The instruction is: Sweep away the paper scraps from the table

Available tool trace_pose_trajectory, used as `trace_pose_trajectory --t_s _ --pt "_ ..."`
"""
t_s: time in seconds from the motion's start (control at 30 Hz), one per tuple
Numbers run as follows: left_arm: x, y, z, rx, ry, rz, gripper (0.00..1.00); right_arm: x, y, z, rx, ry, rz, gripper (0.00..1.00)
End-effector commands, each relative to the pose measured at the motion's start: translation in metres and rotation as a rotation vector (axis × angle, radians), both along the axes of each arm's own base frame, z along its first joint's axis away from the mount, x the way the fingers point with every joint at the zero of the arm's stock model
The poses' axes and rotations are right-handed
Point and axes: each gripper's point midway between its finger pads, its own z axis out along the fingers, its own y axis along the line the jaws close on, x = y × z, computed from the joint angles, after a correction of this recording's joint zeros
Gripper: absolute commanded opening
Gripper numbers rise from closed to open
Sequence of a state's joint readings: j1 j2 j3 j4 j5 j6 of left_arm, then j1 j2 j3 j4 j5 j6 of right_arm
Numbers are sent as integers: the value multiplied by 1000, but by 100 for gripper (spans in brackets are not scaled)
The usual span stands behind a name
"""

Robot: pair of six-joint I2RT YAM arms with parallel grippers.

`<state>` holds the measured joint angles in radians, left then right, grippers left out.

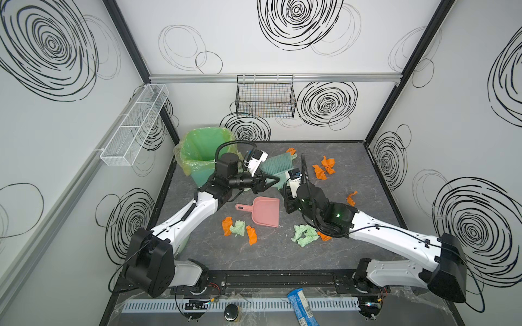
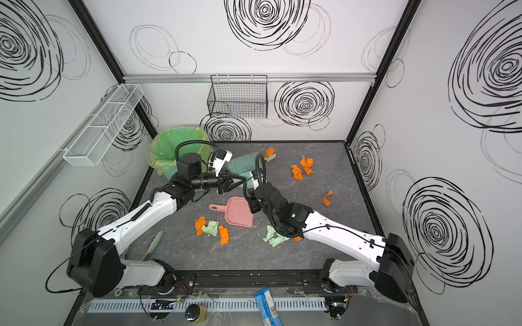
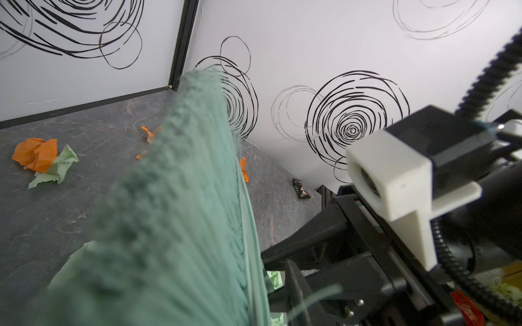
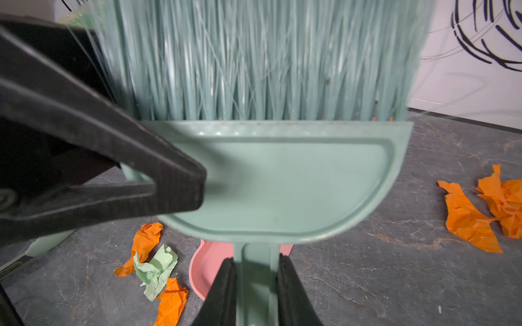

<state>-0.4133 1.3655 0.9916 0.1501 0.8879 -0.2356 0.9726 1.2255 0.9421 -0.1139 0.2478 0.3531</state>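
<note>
Right arm [image 1: 381,234] partly hides some paper scraps [image 1: 304,236].

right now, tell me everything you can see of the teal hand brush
The teal hand brush looks like plastic: a half-moon head with a raised rim, a narrow handle and long, pale, splayed bristles aimed at the back wall. The right pincer clamps its handle, apparently holding it off the table; the left pincer meets the head's corner, grip unclear.

Looking steeply down from high up at the front in both top views, taking in the whole worktop [image 1: 271,254], pretty much doubling each other, just nudged sideways. Riding the left wrist, sitting right up against the brush [image 3: 175,214] bristles, facing across toward the walls [image 3: 310,42]. Riding the right wrist, staring point-blank up that same brush, sharing it with every view.
</note>
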Motion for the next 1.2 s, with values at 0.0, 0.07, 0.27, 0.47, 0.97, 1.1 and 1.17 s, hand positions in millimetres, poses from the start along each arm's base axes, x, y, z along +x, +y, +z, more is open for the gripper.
trace_pose_trajectory --t_s 0.0,0.07,0.27,0.47,0.97,1.1,1.17 --pt "0 -4 14 -19 -47 -24 29 4 4 20 38 -56 -14 14" --pt "0 -4 14 -19 -48 -24 20 3 5 21 42 -62 -14 14" --pt "-2 -3 15 -16 -54 -19 0 2 5 18 37 -66 -14 15" --pt "-3 3 21 -17 -77 -5 0 -4 4 19 89 -73 5 39" --pt "-10 63 93 -400 -23 70 0 -61 -41 81 834 -277 327 65" --pt "-18 71 105 -503 20 102 0 -63 -31 97 935 -297 402 65" --pt "-18 72 108 -523 27 138 0 -63 -25 106 995 -303 436 64"
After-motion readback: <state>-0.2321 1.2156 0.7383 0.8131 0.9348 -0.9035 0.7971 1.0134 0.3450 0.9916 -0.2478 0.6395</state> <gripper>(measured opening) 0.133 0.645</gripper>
